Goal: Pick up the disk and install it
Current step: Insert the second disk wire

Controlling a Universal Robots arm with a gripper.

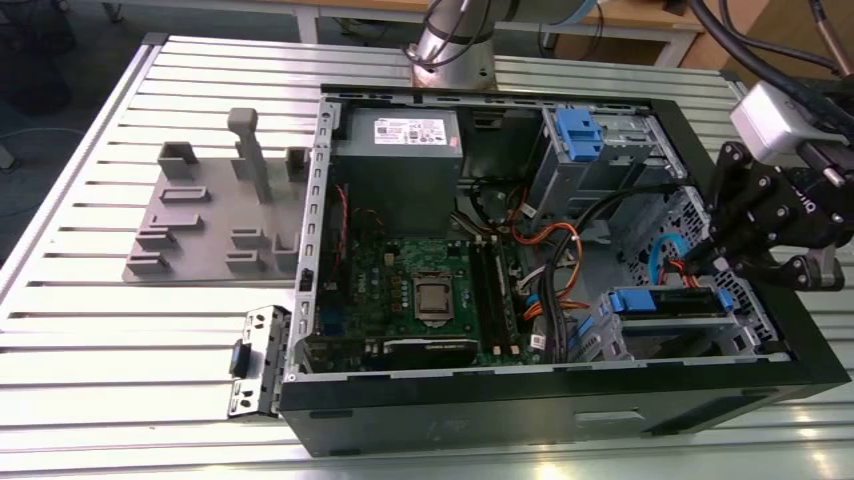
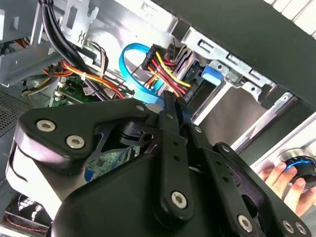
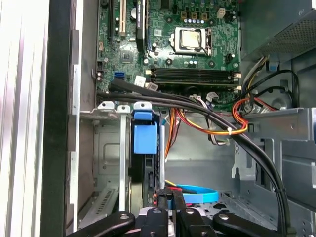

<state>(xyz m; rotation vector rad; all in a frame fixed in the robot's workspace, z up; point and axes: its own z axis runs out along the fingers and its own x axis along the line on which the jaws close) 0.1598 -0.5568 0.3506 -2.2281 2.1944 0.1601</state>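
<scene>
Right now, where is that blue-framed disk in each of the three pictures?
Exterior view: the disk lies in the case's drive bay, at the exterior view's right.
First wrist view: the disk stands edge-on in the bay beside the case wall.
Second wrist view: the disk is just behind the red-yellow wires.
Shared landmark: the curved blue cable beside it.

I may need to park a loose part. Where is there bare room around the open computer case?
Free: slatted metal table on the exterior view's left, below the grey plastic fixture plate. Crowded: inside the black computer case, where cables crowd the black gripper.
</scene>
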